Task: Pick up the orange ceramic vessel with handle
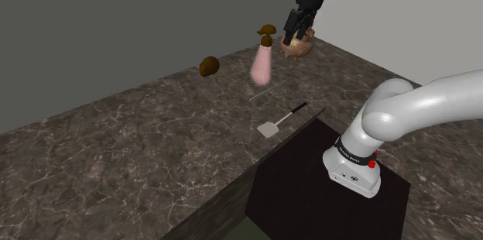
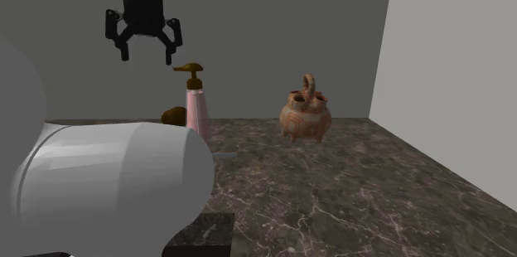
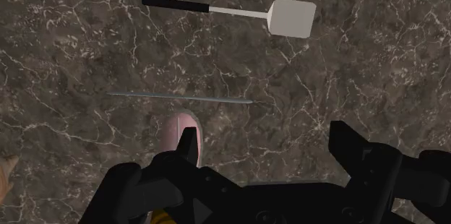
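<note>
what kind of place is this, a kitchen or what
Probably a kitchen, though that is not certain: a dark marble-patterned countertop runs along a plain grey wall, and a spatula and a pink pump bottle sit on it.

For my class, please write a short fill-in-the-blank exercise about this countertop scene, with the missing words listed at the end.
The gripper hangs above the counter with its fingers ____. The spatula has a ____ handle. The body of the pump bottle is ____. In the second exterior view, the orange-brown vessel stands to the ____ of the pump bottle.
Missing words: open; black; pink; right.
</note>
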